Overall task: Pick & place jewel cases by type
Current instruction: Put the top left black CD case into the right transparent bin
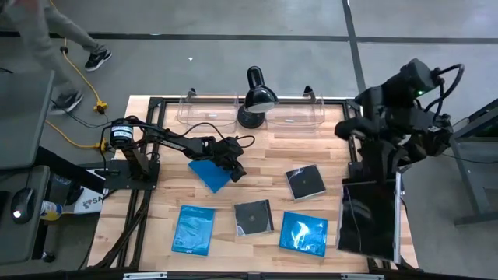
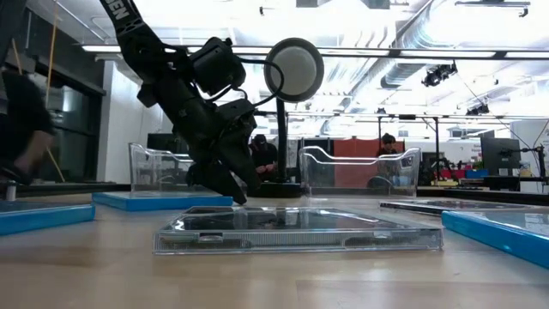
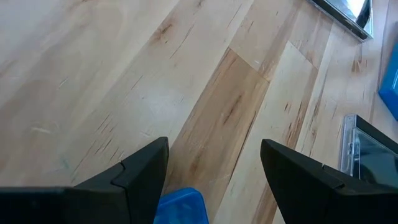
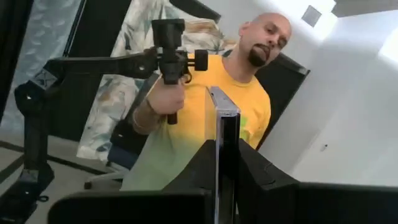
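High view: we count six cases. Three blue: one (image 1: 210,173) under the left gripper (image 1: 233,173), one (image 1: 194,230) at the front left, one (image 1: 303,233) at the front right. Three dark: one (image 1: 254,217) at front centre, one (image 1: 305,182) right of centre, one (image 1: 372,215) held on edge by the right gripper (image 1: 379,187) at the right edge of the surface (image 1: 163,167). Two clear bins (image 1: 208,109) (image 1: 294,110) sit along the back edge with a black lamp (image 1: 255,99) between them. A person's legs (image 1: 54,47) show on the floor beyond the back left corner.

Low view: the dark case (image 2: 296,228) at front centre lies flat nearest the camera and blocks part of the surface behind it. Left gripper (image 2: 225,182) is angled down close to the surface, in front of the left bin (image 2: 163,167). The lamp head (image 2: 293,69) faces us, second bin (image 2: 360,170) to its right. Blue case edges at far left (image 2: 39,216) and far right (image 2: 502,232).

Left wrist view: left gripper (image 3: 214,165) has its fingers (image 3: 146,168) spread, grasping nothing; a blue case corner (image 3: 180,206) shows between them over bare wood. A dark case edge (image 3: 367,152) lies nearby.

Right wrist view: right gripper (image 4: 224,165) is clenched on a thin dark case (image 4: 225,127) standing on edge. Behind it, a person in a yellow shirt (image 4: 205,99) grips a black handle (image 4: 169,62).
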You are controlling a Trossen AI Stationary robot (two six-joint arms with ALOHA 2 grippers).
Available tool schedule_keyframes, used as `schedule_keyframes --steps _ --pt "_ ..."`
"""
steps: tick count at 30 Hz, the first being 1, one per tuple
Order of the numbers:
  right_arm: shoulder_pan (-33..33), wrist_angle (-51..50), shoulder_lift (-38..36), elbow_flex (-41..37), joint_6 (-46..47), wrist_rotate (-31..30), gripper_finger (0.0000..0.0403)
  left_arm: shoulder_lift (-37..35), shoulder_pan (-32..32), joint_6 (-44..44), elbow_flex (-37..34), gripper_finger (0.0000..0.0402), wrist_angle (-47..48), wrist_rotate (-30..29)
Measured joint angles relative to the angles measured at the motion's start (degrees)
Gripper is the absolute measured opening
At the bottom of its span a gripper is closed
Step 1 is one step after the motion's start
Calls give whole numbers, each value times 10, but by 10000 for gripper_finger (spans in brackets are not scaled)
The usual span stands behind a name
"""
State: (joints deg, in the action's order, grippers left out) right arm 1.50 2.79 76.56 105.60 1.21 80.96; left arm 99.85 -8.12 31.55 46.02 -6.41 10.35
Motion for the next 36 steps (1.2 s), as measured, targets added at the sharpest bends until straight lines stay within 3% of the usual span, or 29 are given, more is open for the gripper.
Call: schedule_keyframes --steps 3,7,12,17,23,29,36 --pt "-3 -11 1 0 16 -53 12 0 0 2 0 255 0 0" --pt "-23 -71 0 0 31 -187 12 0 0 0 0 255 2 3" --pt "-42 -222 0 0 38 -450 12 0 0 6 0 255 4 -5" --pt "-51 -351 -3 0 106 -736 12 0 -1 6 0 255 4 -7" --pt "-72 -467 -31 0 160 -970 12 0 -1 3 0 255 5 -9" --pt "-104 -573 -74 0 200 -1123 12 0 -1 2 1 255 11 -18" --pt "-167 -748 -102 0 279 -1167 12 0 -1 -3 2 255 19 -19"
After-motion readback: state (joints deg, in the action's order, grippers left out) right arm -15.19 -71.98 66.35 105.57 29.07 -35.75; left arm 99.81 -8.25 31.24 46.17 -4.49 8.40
